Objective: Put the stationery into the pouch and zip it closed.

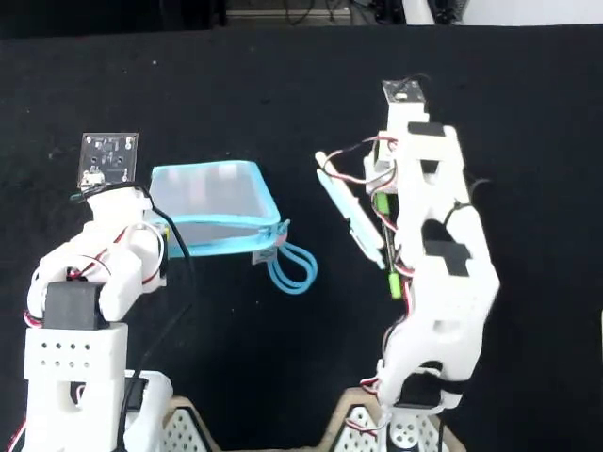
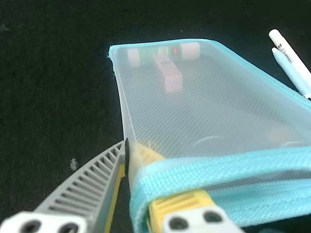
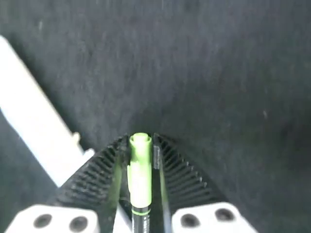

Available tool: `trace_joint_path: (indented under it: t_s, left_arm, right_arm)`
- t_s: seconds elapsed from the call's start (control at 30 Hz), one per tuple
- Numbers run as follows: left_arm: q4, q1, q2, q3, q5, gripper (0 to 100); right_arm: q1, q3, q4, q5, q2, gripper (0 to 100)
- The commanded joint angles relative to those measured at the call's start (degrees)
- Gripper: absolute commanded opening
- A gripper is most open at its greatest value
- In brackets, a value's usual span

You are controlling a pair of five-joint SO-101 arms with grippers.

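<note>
The translucent pouch [image 1: 212, 198] with teal trim lies on the black table, left of centre, its teal loop [image 1: 294, 268] trailing to the right. My left gripper [image 1: 160, 247] is shut on the pouch's near left corner; in the left wrist view the fingers [image 2: 109, 170] pinch the zipper edge of the pouch [image 2: 204, 111], and small items show through the mesh. My right gripper [image 1: 382, 193] is shut on a green pen [image 1: 395, 282], which sits between the black fingers [image 3: 175, 170] as the green pen [image 3: 140, 165]. A pale blue pen and a white pen [image 1: 349, 215] lie on the table beside that arm.
The black table cloth [image 1: 283, 94] stretches open behind and between the arms. The pale pens lie just off the pouch's far corner, and also appear as pale pens [image 3: 34, 131] beside the right gripper.
</note>
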Motion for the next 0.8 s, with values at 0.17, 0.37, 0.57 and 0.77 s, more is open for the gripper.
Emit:
trace_joint_path:
  t_s: [0.17,0.37,0.57,0.77]
  left_arm:
    - [0.0,0.2,-0.8,-0.8,-0.3,3]
    - [0.0,0.2,-0.8,-1.0,-0.3,3]
    - [0.0,0.2,-0.8,-1.0,-0.3,3]
    - [0.0,0.2,-0.8,-1.0,-0.3,3]
  right_arm:
    - [2.3,-1.7,7.5,17.1,-13.9,1.1]
    - [3.2,-0.7,7.8,27.7,-8.1,1.1]
    - [2.9,-5.1,8.8,29.9,0.7,1.2]
    - [2.9,-17.4,19.7,30.3,7.5,13.3]
